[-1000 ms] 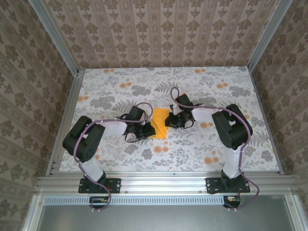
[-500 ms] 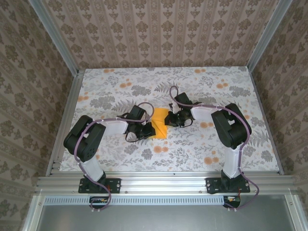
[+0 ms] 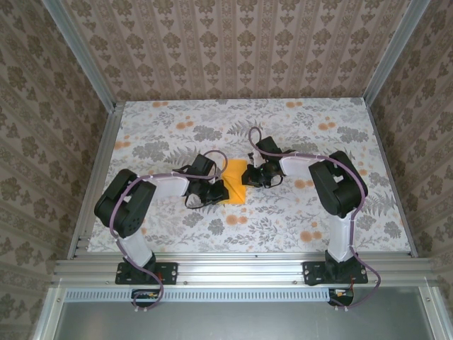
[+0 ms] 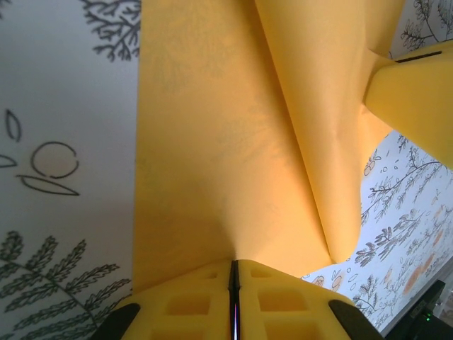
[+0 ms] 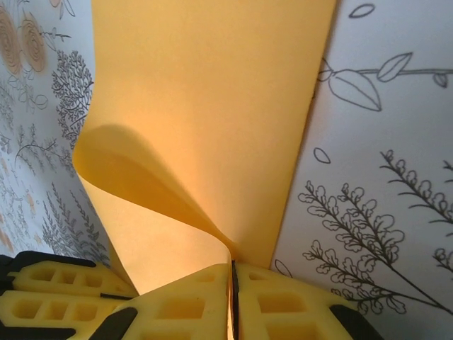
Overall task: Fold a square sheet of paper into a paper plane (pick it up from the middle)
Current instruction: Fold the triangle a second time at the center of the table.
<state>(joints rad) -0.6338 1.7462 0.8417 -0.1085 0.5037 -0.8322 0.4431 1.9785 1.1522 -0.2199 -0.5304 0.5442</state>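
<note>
Over the last second the left pincer (image 3: 216, 191) has stayed in place at the paper's left edge. The right arm's elbow has drifted a little to the left.

The square sheet of paper (image 3: 236, 180), orange-yellow and already creased to a narrower shape, has stayed at the middle of the counter (image 3: 297, 227), between the two pincers.

In the left wrist view, the left pincer's yellow pads (image 4: 191, 304) are pressed together on the sheet's near edge. From that pinch the paper fans out, with a raised fold running away toward the upper right. A finger of the other pincer shows there against the paper.

In the right wrist view, the right pincer (image 5: 231, 273) is likewise clamped on the sheet's edge. A flap of the paper curls up and over to the left of the pinch, while the rest lies flat on the flower-printed cloth.

From above, both arms bend inward from their bases at the near edge. Patterned walls close in the counter on three sides.
</note>
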